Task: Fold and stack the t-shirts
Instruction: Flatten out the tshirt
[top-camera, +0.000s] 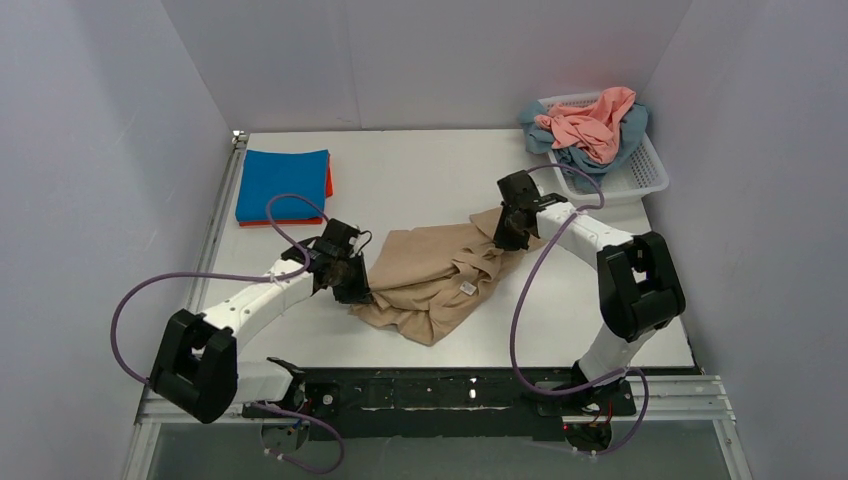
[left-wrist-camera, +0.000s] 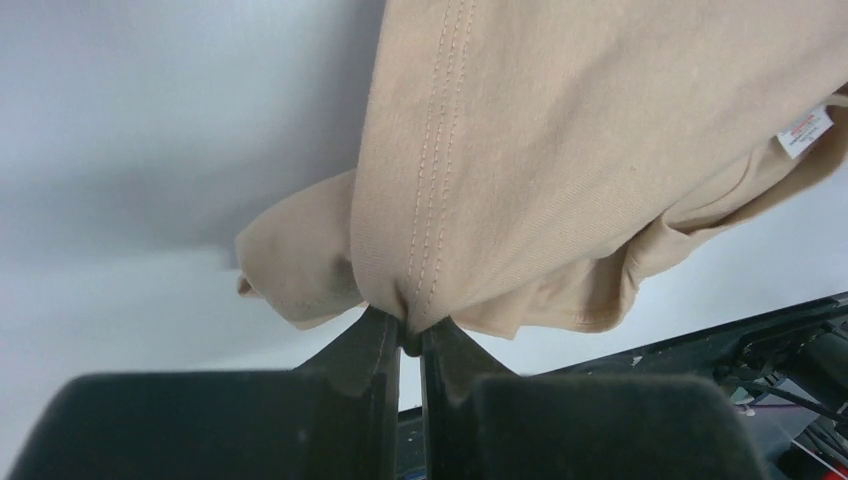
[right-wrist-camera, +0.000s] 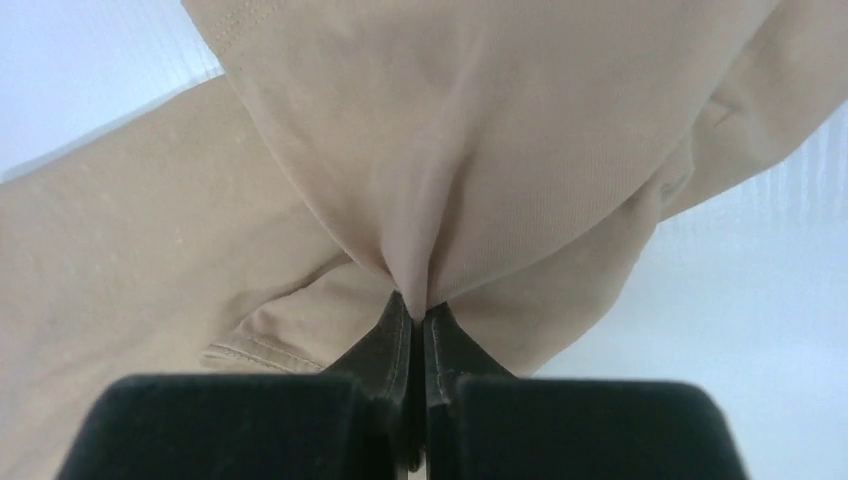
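Presently the tan-beige t-shirt (top-camera: 435, 280) is seen lying crumpled on the white tabletop (top-camera: 420, 180), between the two arms; it is gripped at both ends. The left fingers (left-wrist-camera: 388, 335) are clamped on a bunched fold at the garment's left edge, where a double-stitched seam is crossed; a white label with red print is seen further along the cloth in the left wrist view. The right fingers (right-wrist-camera: 402, 320) are pressed together on a smooth pleat of the same shirt at its far right corner; the cloth is drawn to a point where it is held. A bright blue t-shirt (top-camera: 283, 183) is laid folded at the far left of the tabletop, on top of an orange-red t-shirt (top-camera: 329, 183), of which only a thin edge is shown. A salmon-pink t-shirt (top-camera: 598, 122) is heaped upon a dusty teal-blue t-shirt (top-camera: 628, 145) in the white lattice basket (top-camera: 645, 182) at the far right corner.
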